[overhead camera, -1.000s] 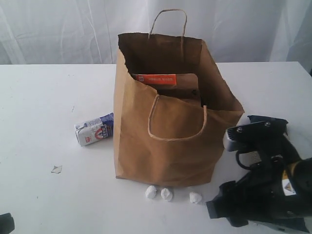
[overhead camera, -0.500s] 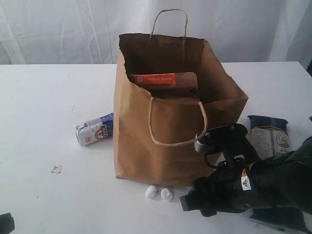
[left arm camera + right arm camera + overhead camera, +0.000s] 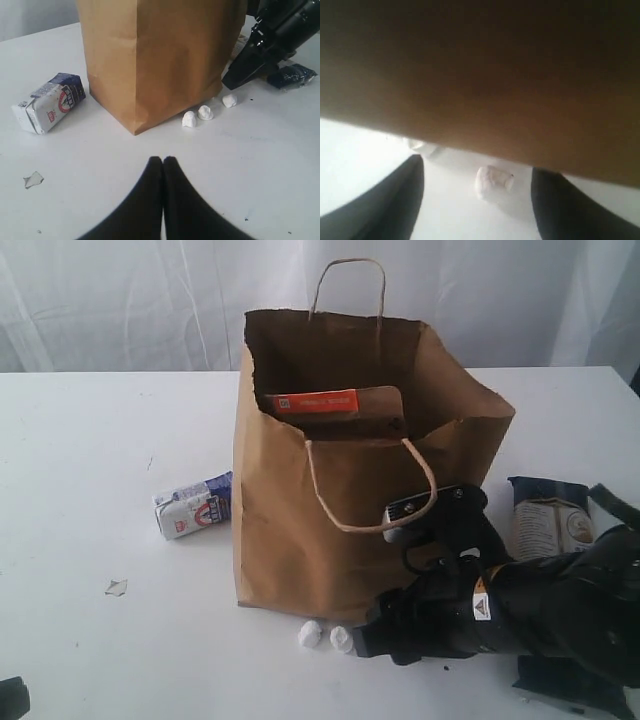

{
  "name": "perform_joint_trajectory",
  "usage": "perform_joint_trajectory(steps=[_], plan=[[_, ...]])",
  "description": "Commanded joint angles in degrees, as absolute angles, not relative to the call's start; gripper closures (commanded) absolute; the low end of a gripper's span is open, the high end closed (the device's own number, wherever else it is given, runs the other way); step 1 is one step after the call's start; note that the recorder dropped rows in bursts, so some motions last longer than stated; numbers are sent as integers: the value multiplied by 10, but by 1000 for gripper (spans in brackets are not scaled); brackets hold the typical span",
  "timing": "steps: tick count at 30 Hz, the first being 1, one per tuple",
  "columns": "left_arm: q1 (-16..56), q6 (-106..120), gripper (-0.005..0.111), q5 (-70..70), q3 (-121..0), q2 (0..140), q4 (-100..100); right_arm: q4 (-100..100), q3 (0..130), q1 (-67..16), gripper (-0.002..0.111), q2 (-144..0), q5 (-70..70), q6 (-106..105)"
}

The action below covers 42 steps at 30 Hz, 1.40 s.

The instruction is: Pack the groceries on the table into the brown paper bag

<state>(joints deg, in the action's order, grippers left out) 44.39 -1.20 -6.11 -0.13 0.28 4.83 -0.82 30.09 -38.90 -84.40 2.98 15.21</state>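
The tall brown paper bag [image 3: 320, 520] stands open in the middle of the table [image 3: 80, 440], with a brown pouch with an orange strip [image 3: 335, 403] inside it. A small white-blue carton [image 3: 194, 506] lies on its side left of the bag. The long dark-blue packet [image 3: 548, 522] lies to the right, behind my right arm. My right gripper [image 3: 480, 167] is open and low against the bag's front wall [image 3: 480, 75], its fingers on either side of a small white lump [image 3: 493, 182]. My left gripper [image 3: 163, 160] is shut and empty, above bare table in front of the bag [image 3: 155, 55].
Two white lumps [image 3: 310, 633] [image 3: 342, 638] lie at the bag's front edge; the left wrist view shows three lumps [image 3: 205, 112]. A paper scrap [image 3: 116, 587] lies near the front left. The right arm [image 3: 520, 615] fills the front right corner.
My right arm has swung left along the bag's front, uncovering the dark-blue packet and hiding the rightmost lump. The bag's front wall and handle have shifted slightly.
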Motion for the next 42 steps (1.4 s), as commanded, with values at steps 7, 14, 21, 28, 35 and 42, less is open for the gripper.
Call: perform_joint_trajectory(steps=[7, 14, 21, 28, 35, 42], plan=[[447, -12, 107, -61, 0, 0, 51, -5, 304, -390, 50, -894, -35, 133], [447, -12, 107, -61, 0, 0, 51, -4, 323, -388, 50, -910, -44, 120], [447, -12, 107, -61, 0, 0, 51, 0, 343, -388, 50, -915, -49, 104], [447, -12, 107, -61, 0, 0, 51, 0, 343, -388, 50, -927, -55, 92], [447, -12, 107, -61, 0, 0, 51, 0, 350, -388, 50, -927, -76, 71], [447, -12, 107, -61, 0, 0, 51, 0, 353, -388, 50, -924, -73, 72]])
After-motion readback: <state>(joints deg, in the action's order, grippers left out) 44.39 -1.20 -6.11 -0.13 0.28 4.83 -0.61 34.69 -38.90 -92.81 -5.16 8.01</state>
